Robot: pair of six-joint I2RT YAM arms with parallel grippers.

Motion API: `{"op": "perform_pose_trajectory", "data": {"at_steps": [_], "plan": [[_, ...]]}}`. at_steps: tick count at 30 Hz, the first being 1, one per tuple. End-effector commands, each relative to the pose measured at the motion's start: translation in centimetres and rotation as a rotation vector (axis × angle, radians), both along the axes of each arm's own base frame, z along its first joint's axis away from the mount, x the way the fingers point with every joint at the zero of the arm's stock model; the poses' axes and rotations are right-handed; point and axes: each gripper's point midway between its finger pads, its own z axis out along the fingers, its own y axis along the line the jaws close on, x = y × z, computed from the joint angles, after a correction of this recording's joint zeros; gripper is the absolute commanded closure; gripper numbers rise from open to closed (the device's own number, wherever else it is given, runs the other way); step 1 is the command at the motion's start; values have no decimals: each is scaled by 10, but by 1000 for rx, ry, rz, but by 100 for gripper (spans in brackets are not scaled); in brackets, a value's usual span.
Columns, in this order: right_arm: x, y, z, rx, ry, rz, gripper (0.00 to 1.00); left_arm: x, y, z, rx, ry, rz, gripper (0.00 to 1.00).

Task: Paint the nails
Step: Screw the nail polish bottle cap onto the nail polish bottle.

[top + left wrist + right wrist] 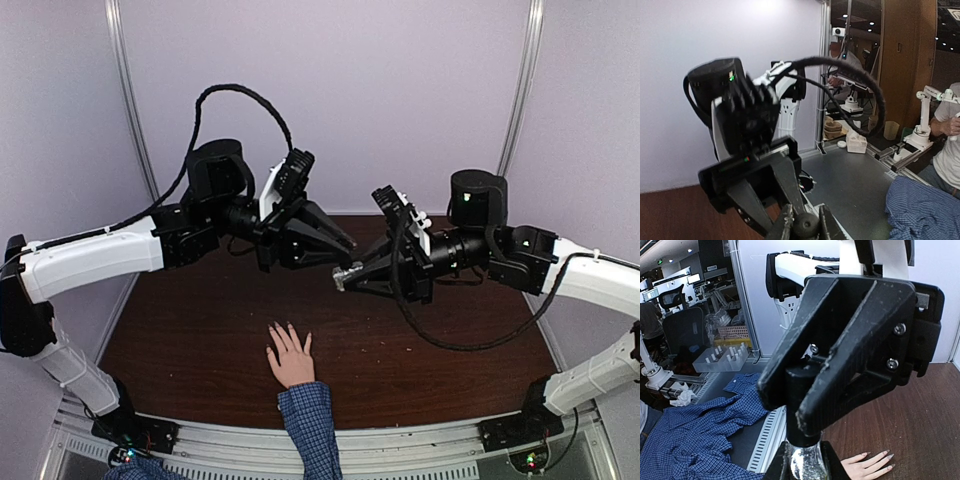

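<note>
A light-skinned hand [291, 362] with a blue checked cuff [312, 420] lies flat on the dark wooden table [200, 330], fingers spread. Its long pale nails [887, 456] point away from the front edge. Above and to the right of the hand, my two grippers meet in mid-air. My right gripper [805, 456] is shut on the glittery glass body of the polish bottle [806, 467]. My left gripper [805, 216] is shut on the bottle's black cap [806, 226]. In the top view the bottle [346, 275] shows between the two sets of fingers, well above the table.
A black cable [450, 342] hangs in a loop under the right arm, over the table's right half. The metal rail [420, 440] runs along the front edge. A blue checked shirt [685, 440] lies off the table beyond that rail. White walls close in the back and sides.
</note>
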Motion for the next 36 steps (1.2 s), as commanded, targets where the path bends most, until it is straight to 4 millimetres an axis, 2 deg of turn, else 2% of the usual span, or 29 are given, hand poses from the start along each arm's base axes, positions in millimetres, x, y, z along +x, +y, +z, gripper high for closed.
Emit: {"op": "perform_pose_trajectory", "data": {"at_steps": [1,5,9,11,17,20,24,28,36], "plan": [[1,-5,62,167,-166,-17,100,17,4,-32,133,115,44,77],[25,-6,45,93,-154,-156,100,43,24,-10,101,96,231,57],[56,-10,28,25,-139,-340,100,54,41,4,68,42,385,47],[71,-12,21,-7,-126,-421,100,62,46,7,58,29,461,45],[107,-19,9,-45,-80,-622,100,107,57,8,24,84,761,46],[118,-20,5,-52,-67,-678,100,120,54,8,-5,136,820,47],[127,-19,0,-61,-14,-729,100,130,41,8,-17,205,850,46],[137,-21,-9,-90,3,-786,100,131,25,13,-39,231,830,48],[140,-19,-14,-112,12,-813,100,143,1,2,-16,316,834,55]]}}
